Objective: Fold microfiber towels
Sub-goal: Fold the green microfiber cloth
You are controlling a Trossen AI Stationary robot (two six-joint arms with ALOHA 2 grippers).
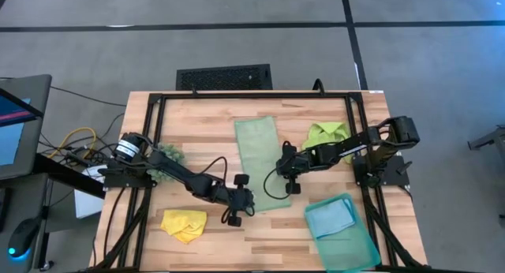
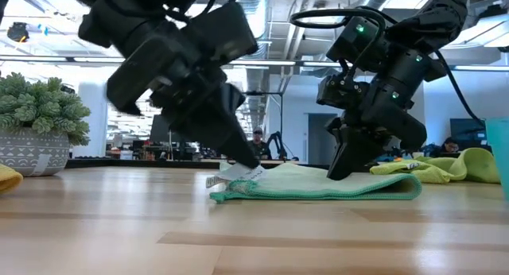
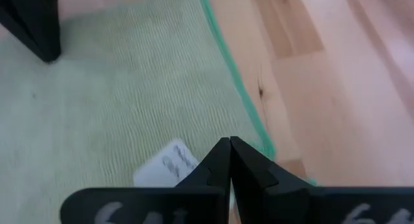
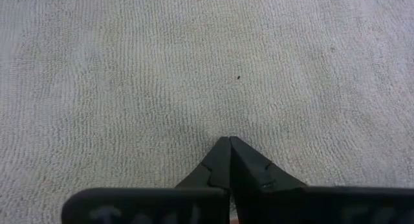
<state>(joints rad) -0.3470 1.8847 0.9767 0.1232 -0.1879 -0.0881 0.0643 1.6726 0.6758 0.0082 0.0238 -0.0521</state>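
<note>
Pale sage green towel (image 1: 259,151): soft ribbed cloth, matt, with a white paper-like label (image 3: 167,164); worktop (image 1: 205,123): smooth light wood; tray (image 1: 359,249): glossy teal plastic

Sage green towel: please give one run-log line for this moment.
sage green towel: flat, centre | left gripper: shut at its near corner | right gripper: shut on its surface, near the right side

Left arm reaches in low from the left, left gripper (image 1: 243,203) tilted down, fingers pressed together. Right arm stretches in from the right, right gripper (image 1: 289,177) pointed down, fingers closed.
</note>
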